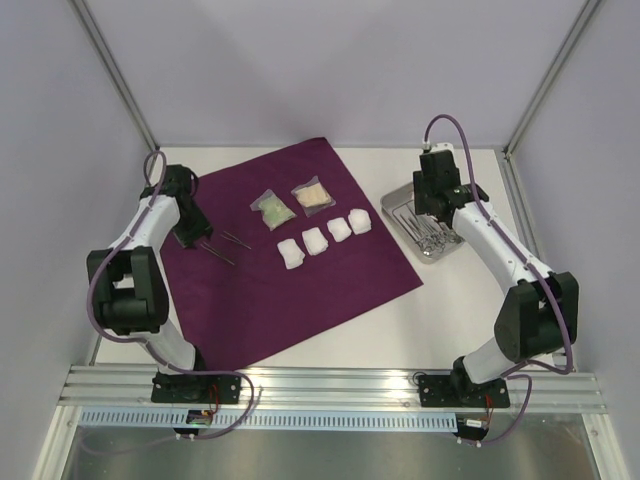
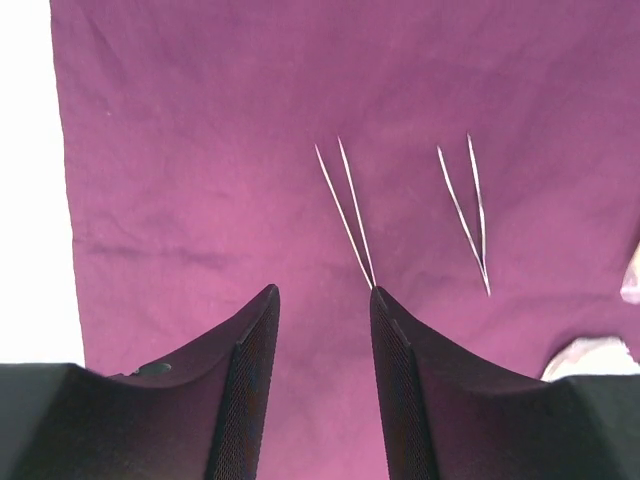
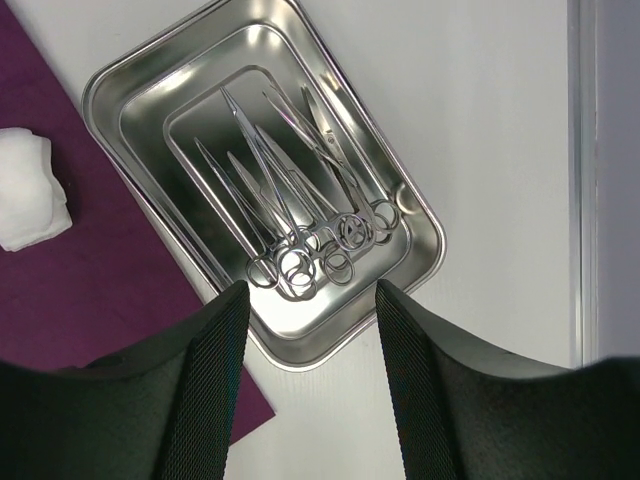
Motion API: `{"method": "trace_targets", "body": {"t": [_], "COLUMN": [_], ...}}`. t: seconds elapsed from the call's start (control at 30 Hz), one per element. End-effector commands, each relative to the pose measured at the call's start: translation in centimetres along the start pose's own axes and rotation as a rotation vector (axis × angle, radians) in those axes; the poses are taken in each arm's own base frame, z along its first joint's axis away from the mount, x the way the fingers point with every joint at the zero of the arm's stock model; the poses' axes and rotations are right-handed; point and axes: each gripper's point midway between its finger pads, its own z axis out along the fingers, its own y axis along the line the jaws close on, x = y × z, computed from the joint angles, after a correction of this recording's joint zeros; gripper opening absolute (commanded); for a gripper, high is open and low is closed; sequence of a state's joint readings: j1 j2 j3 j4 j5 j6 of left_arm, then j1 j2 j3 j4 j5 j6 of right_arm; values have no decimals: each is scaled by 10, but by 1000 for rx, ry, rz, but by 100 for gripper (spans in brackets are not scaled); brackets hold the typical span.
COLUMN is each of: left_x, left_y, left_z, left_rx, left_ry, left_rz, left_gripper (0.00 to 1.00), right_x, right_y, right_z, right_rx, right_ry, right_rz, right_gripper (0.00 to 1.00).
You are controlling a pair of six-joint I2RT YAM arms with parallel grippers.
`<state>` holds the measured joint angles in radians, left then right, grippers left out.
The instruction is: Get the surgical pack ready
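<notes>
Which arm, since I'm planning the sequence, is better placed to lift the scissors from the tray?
Right. The right gripper hangs open directly over the tray holding the scissors; the left gripper is across the cloth, above the tweezers.

We see bright, even, diffuse light with only faint shadows. Glare streaks the rectangular steel tray (image 3: 270, 40), and the white table (image 2: 25, 150) overexposes in our left wrist view.

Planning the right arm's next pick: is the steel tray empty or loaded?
Loaded. The right wrist view shows several scissor-like instruments lying in the steel tray, ring handles bunched together.
</notes>
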<state>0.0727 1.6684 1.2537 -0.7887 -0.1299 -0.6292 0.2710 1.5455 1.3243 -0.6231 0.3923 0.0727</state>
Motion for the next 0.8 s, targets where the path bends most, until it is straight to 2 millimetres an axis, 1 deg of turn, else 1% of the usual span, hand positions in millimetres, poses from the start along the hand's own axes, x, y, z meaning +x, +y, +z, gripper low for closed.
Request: {"method": "trace_targets", "body": {"t": [0.0,0.07,0.1,0.13,0.2,0.33,0.5,0.57,0.6,0.67,0.77], "left_x": [-9,-4,-2,0,0,2,3,3,3,4,2], "left_y": [0,-1,-3,-4,-5,-10,-12,-11,-11,-13,-18], "left_z": [15,24,31,35,42,50,63,66,68,68,60], "left_rx": [-26,-28,-33,-31,-35,-27,-42,-48,-47,-41,-9], "left_ry": [-16,17,35,46,65,91,111,114,116,123,118], "left_rz": [-53,-53,-49,-48,-48,-51,-48,-46,-46,-45,-42], "left_gripper": [50,51,52,55,56,57,56,54,51,51,49], "right_x": [-18,-14,-13,-10,-6,2,4,5,6,8,10], "right_y": [-3,-4,-6,-7,-8,-8,-8,-7,-8,-8,-7], "right_z": [-12,-11,-11,-11,-10,-8,-8,-8,-7,-6,-5], "right_rx": [-2,5,9,18,23,23,18,15,17,17,18], "right_ry": [-88,-80,-80,-74,-65,-55,-57,-54,-51,-47,-40], "right_rz": [71,56,52,41,26,6,3,3,-1,-3,-9], "right_gripper": [56,56,56,56,56,55,55,55,55,55,55]}}
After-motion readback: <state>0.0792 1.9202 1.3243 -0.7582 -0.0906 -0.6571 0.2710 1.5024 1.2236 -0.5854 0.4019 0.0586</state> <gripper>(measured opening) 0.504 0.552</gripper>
